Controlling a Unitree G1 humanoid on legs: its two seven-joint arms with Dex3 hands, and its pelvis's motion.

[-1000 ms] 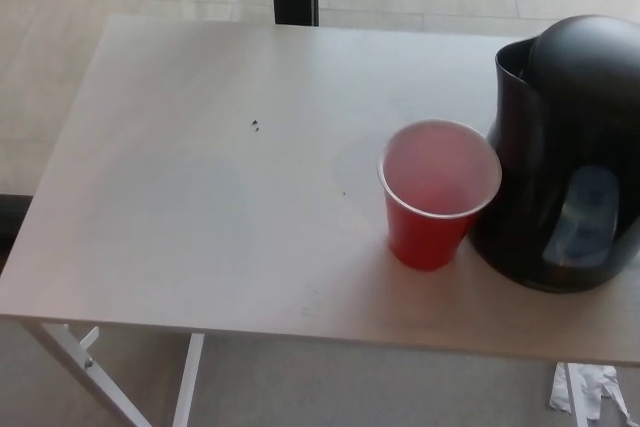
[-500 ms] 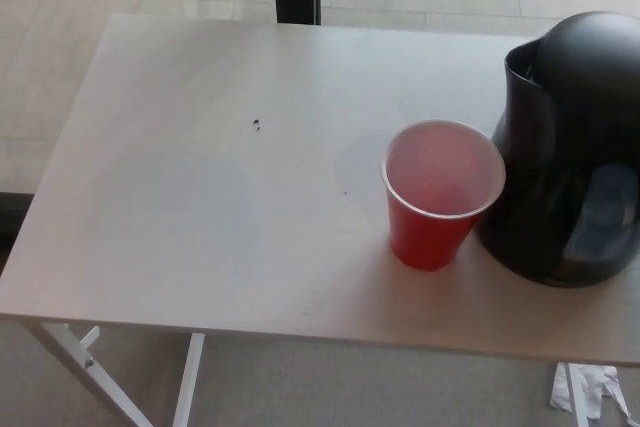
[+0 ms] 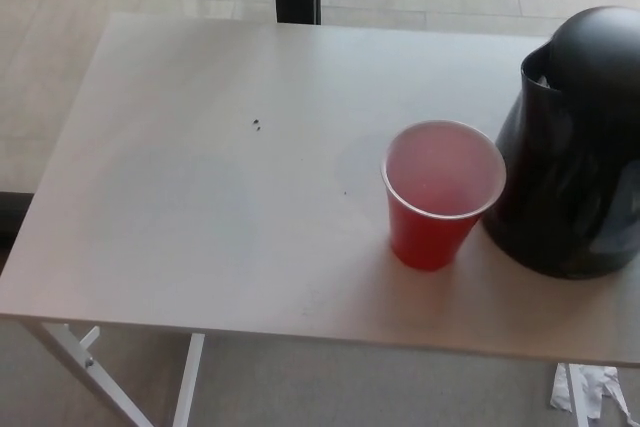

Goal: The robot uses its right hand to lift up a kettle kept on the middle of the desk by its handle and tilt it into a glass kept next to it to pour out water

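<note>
Meanwhile black kettle stands beside red cup on desk.

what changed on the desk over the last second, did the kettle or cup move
The black kettle has shifted to the picture's right, toward the robot's right side, and turned a little; no clear gap has opened between it and the red cup. No hand shows, so what moved it cannot be seen. The cup, the small dark speck and the desk stayed put apart from a tiny camera shift.

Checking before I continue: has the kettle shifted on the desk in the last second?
Yes. The kettle has slid right, away from the red cup, which stayed put.
</note>
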